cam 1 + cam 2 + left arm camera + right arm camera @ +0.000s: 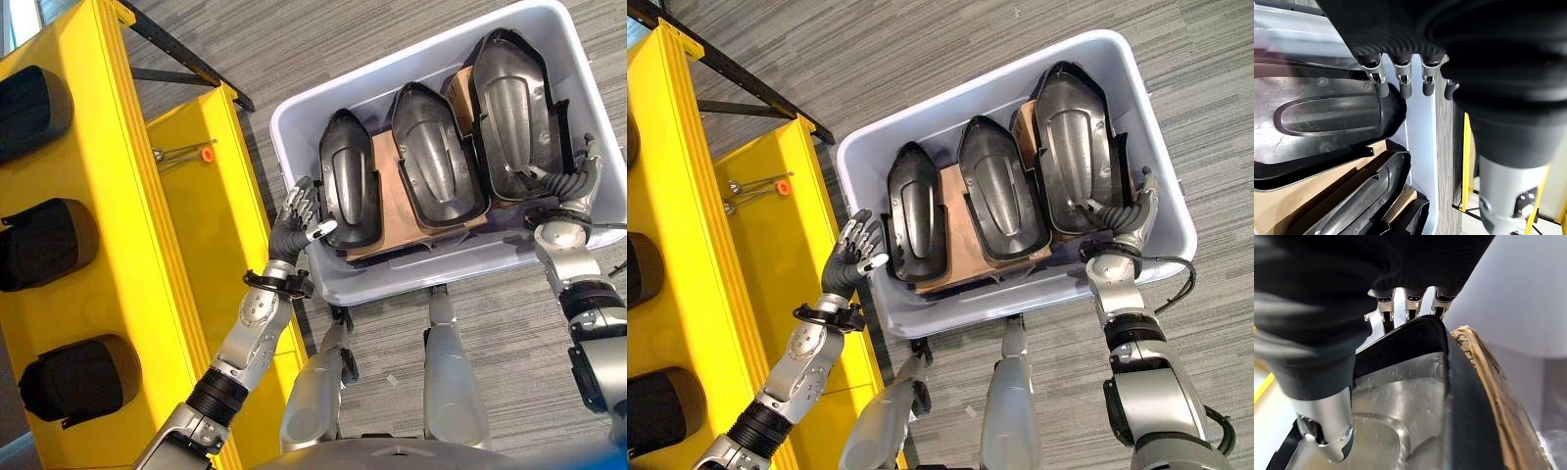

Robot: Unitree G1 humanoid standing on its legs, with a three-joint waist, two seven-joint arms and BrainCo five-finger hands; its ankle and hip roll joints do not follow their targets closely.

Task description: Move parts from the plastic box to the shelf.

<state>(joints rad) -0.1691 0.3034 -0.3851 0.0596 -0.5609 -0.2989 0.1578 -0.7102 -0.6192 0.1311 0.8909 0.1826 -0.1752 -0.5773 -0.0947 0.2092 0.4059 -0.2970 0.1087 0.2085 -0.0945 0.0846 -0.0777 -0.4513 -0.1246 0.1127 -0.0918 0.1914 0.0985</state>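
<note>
Right hand (1114,227) open at largest part (1073,132) (left hand (854,257) also open).

Silver-grey arms — each robot hand (306,217) silver-fingered, dark-tipped, black ribbed wrist cover.

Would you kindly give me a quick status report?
Left robot hand open beside left part. Right robot hand open at right part. Three parts in box. Nothing blocking.

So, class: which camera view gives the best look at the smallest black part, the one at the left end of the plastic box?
The left eye view: the smallest black part shows whole, beside the left hand. The right eye view matches it. The left wrist view shows one end close up; the right wrist view shows a different part.
</note>
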